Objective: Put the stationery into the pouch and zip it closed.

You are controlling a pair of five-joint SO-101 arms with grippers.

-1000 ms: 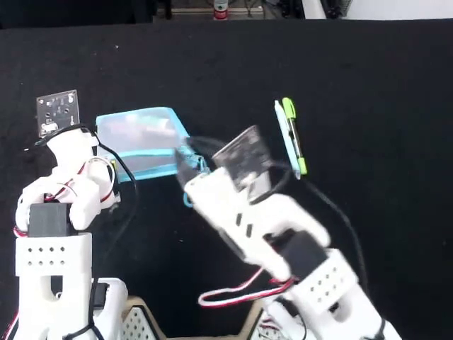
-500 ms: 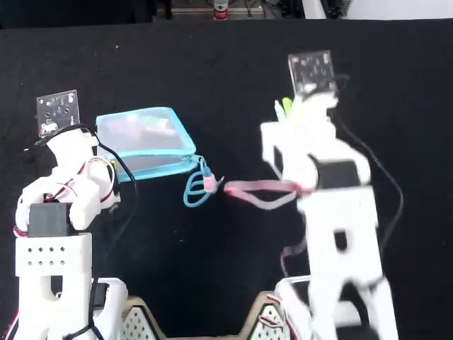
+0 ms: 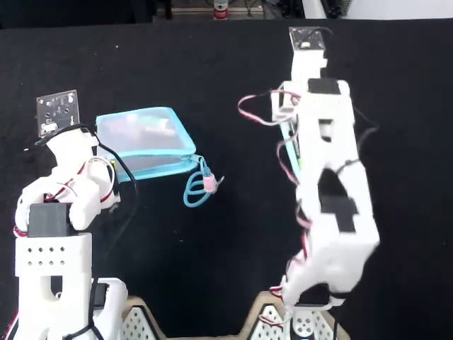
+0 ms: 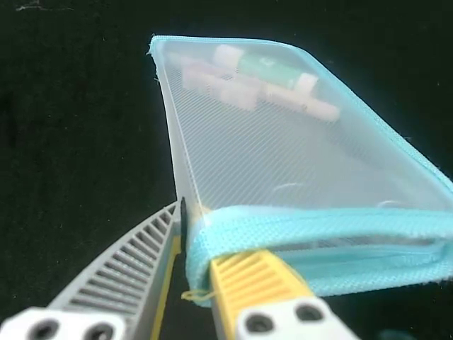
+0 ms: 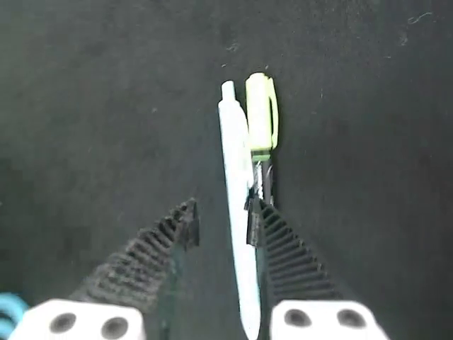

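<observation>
So that the teal mesh pouch [image 3: 145, 142], lying at the left, is steadied for loading, the left gripper [image 4: 192, 244] clamps its near-left corner. Well to the right, the right gripper [image 5: 221, 216] hangs open astride the white pen [image 5: 233, 163], beside a green-capped pen [image 5: 260, 117].

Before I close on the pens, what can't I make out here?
High view: right arm covers most of the white pen and green marker.
Left wrist view: the pouch contents blur behind mesh; one end is cut off.
Right wrist view: right gripper hides the marker's lower end.
</observation>
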